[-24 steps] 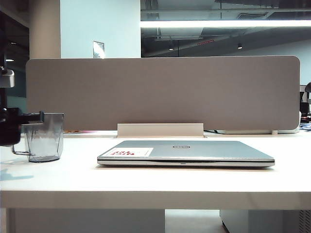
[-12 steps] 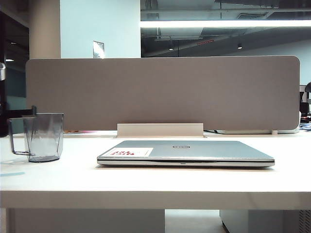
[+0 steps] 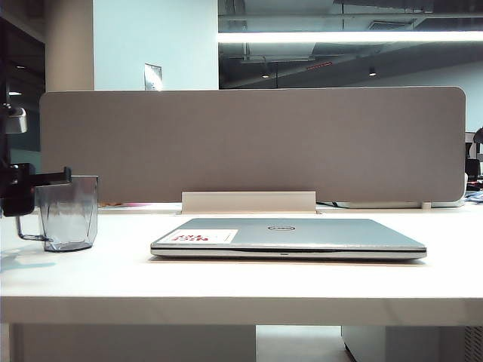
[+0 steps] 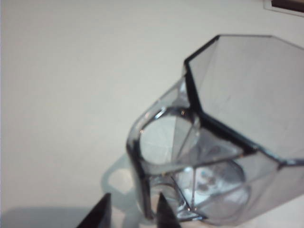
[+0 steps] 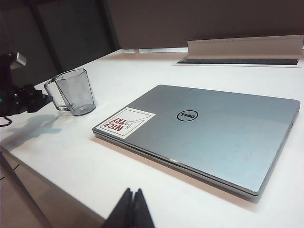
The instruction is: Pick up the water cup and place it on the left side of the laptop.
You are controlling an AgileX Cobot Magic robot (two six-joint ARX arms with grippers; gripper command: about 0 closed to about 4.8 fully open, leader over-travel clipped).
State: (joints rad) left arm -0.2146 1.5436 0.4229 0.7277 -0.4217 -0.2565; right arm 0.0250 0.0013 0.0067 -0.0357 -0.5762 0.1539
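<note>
Caught the cup (image 3: pixel 68 213) upright on the white table (image 3: pixel 226 283) at the left of the exterior view, its thin handle (image 3: pixel 26 226) turned toward the frame's left edge. Found it well apart from the laptop (image 3: pixel 287 235), with bare tabletop between the two.

Showed the laptop shut and flat at centre frame, with a white sticker (image 3: pixel 198 236) in red print near the lid's left corner and a small dark oval logo (image 3: pixel 281 228) mid-lid.

Picked out the left gripper (image 3: pixel 56 179) at the far left edge of the exterior view, reaching in level with the cup's rim. Through the left wrist camera, saw its two dark fingertips (image 4: pixel 102 213) spread with a clear gap between them, straddling the handle. Saw the handle just beside one finger and apart from the other, with no pinch on it. Left the cup's base resting on the table.

Through the right wrist camera, registered the right gripper (image 5: pixel 133 209) raised by the table's near edge, fingers pressed together on nothing, well short of the laptop, with the cup and the left gripper visible beyond the lid's sticker corner.

Framed it all against a grey divider panel (image 3: pixel 249 143) along the table's far edge, a pale bracket (image 3: pixel 249 202) at its foot behind the laptop, and a bright strip light (image 3: pixel 347 36) across the upper right.
</note>
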